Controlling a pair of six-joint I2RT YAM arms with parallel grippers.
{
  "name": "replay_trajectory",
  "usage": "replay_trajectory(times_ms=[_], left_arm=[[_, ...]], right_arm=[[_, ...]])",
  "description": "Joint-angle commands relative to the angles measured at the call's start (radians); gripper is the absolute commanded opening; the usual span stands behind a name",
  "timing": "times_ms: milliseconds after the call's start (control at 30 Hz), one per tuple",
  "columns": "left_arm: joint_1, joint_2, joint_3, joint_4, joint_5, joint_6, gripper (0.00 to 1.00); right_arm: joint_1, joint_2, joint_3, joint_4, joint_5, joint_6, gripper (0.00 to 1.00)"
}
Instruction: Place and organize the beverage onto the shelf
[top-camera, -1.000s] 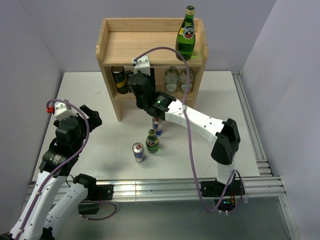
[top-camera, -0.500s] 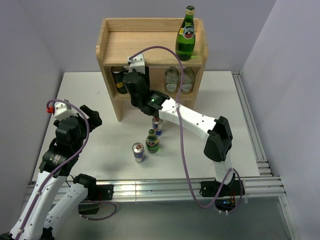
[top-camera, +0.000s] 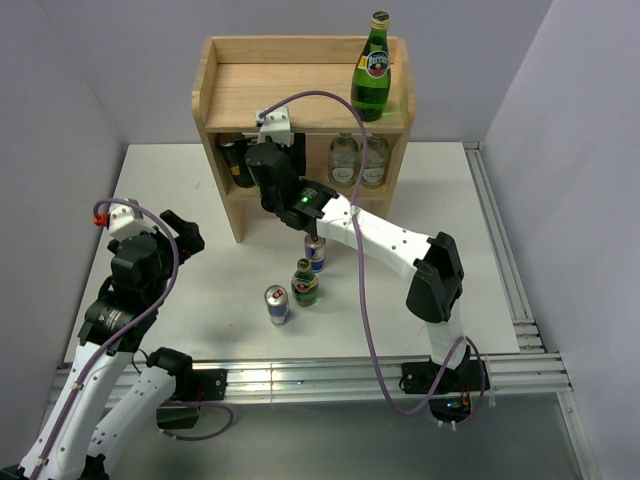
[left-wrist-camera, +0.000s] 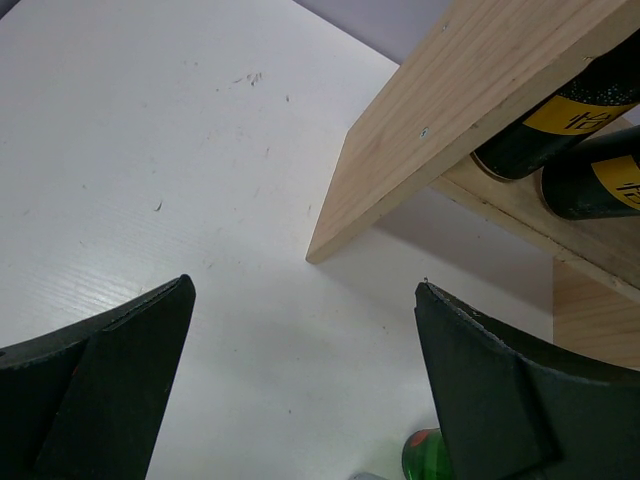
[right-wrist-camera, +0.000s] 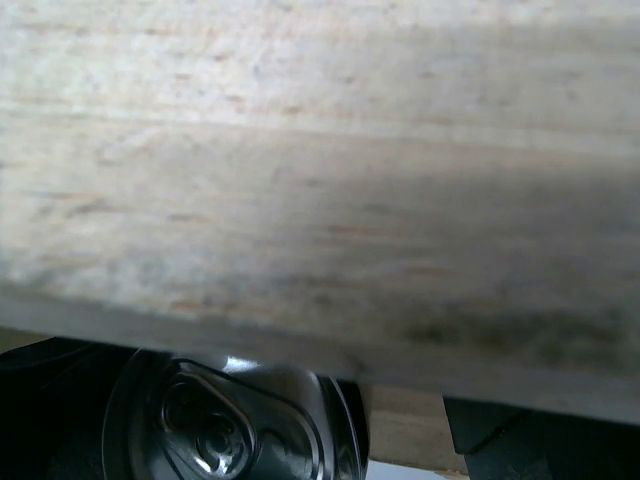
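Shows, at far left, the left end effector spread wide and empty above the white surface, well apart from every drink and turned toward the side panel of the shelf. Finds two black-and-gold cans side by side at the left end of the lower tier. Puts the right end effector in that same bay, tucked under the top board, released, fingers parted either side of a silver can top, with the right finger clear of its rim. Leaves two blue-and-silver cans and a small green bottle grouped on the surface before the shelf, beneath that arm. Further right, two clear bottles in the lower tier, and a tall green bottle upright on the top's right corner.
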Motion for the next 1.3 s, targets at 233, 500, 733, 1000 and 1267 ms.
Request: replay_trajectory(times_ms=[233,500,733,1000,1267], left_arm=[[0.005,-0.008,0.008,0.013,0.020,0.017,0.99],[0.007,-0.008,0.008,0.012,0.023,0.017,0.99],[0.005,-0.008,0.008,0.010,0.025,0.016,0.99],[0.007,-0.007,0.007,0.009,0.023,0.016,0.99],[0.007,-0.008,0.008,0.010,0.025,0.016,0.99]], right_arm=[[-0.003,0.005,0.023,0.083,0.046,-0.001,0.95],[-0.014,0.017,-0.044,0.202,0.086,-0.038,0.93],[-0.018,0.009,-0.127,0.404,0.129,-0.131,0.92],[-0.021,0.048,-0.104,0.459,0.146,-0.185,0.92],[-0.020,0.003,-0.161,0.439,0.142,-0.131,0.93]])
